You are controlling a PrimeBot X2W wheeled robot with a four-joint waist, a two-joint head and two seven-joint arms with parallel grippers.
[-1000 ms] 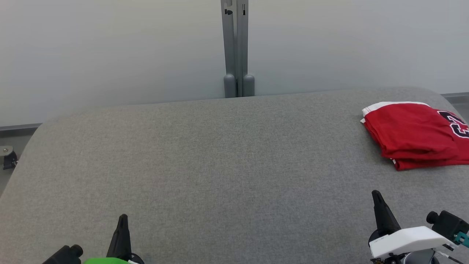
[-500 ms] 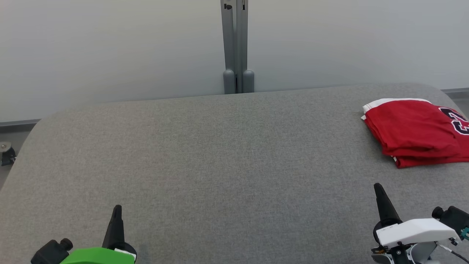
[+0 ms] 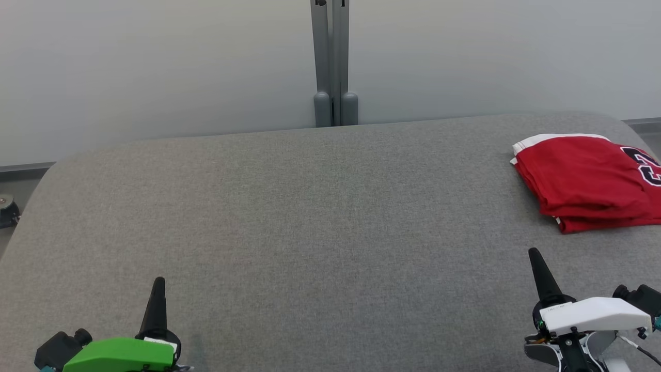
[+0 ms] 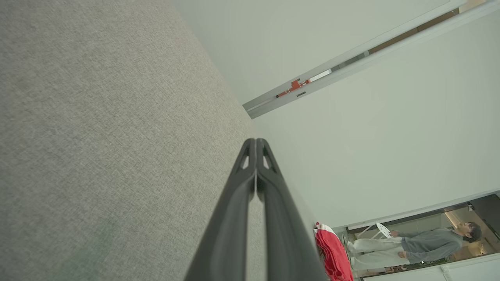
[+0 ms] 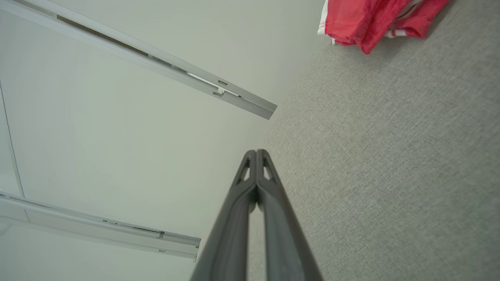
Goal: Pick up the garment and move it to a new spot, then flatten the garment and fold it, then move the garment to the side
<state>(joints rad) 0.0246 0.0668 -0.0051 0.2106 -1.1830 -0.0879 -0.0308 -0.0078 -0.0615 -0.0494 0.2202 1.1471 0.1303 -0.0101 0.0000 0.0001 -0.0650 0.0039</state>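
At far right of grey tabletop (image 3: 310, 232): red jersey (image 3: 583, 181), folded, set aside; task looks complete; left tool (image 3: 158, 283), right tool (image 3: 534, 254): both closed, empty.

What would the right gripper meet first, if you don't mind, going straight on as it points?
Probably nothing nearby: the shut right gripper aims past the red garment, over the table, towards the wall.

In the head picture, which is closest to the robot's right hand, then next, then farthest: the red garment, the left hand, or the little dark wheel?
From the right hand:
1. The red garment, just beyond it, on the table at its right side.
2. The left hand, across the table's near side.
3. The little dark wheel, past the table's left edge.
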